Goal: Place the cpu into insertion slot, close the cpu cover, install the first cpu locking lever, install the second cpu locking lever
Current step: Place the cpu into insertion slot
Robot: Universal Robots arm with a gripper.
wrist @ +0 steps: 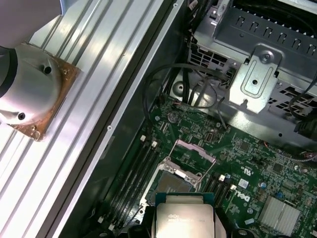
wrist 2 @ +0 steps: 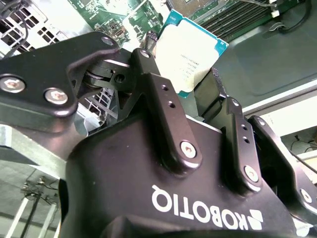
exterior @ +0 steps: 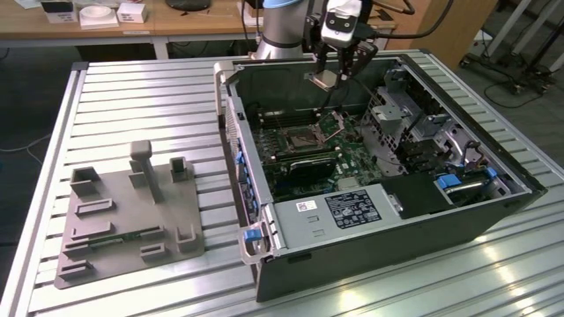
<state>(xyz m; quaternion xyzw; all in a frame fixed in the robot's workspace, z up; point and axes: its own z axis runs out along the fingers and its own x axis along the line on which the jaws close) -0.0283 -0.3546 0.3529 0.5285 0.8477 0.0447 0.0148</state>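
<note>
matte black pincer (wrist 2: 184, 67) with silver screws (wrist 2: 186, 148) and white lettering (wrist 2: 198, 210), on grey arm (exterior: 280, 30).

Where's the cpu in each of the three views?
Exterior view: cpu in the gripper, high over the board.
Second wrist view: cpu between the fingers.
First wrist view: cpu with the slot just beyond it.
Shared landmark: the green board.

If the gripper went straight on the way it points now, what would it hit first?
Probably the open insertion slot, met first by the cpu that the gripper holds. The raised cpu cover stands close beside that line, and depth is unclear.
</note>
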